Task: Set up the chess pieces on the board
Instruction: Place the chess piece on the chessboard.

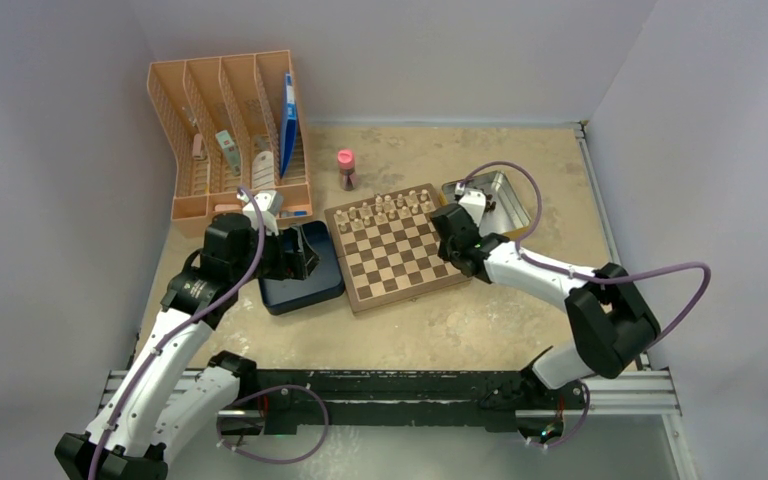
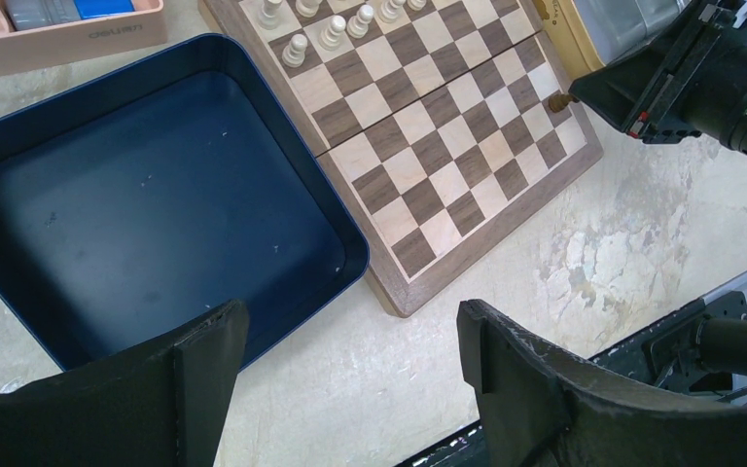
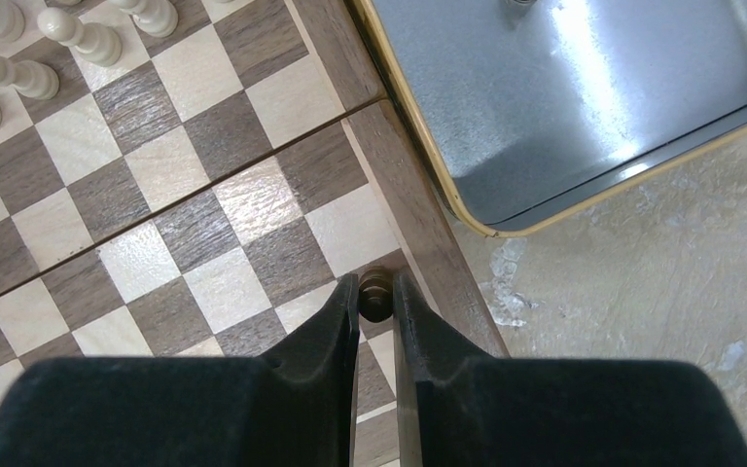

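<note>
- Rack (image 1: 222,120) of peach plastic stood at the far left. Only the top view showed it whole. The left wrist view caught just a strip of its base, and its contents were too small to name.
- Left gripper (image 1: 308,260) hung over the near side of the dark blue box (image 1: 300,288), jaws spread wide with nothing between them. Its own wrist view showed the box's inner floor flecked with pale specks, which the arm partly hid from above.
- Pink object (image 1: 345,168) beyond the board appeared from above alone, and its kind was unclear.
- Board (image 1: 400,250) lay just right of the box, the 2 nearly touching. Pale pieces (image 1: 385,208) lined its 2 far rows and were cut off at the frame edge in both wrist views.
- Right gripper (image 1: 460,262) covered the board's right edge from above and hid what it held. Its wrist view showed the jaws pinching 1 dark chess piece (image 3: 375,290) over an edge square by the border. Whether the piece touched the wood could not be told.
- Metal tray (image 1: 508,192) sat just right of the board, only partly in frame in the right wrist view.
</note>
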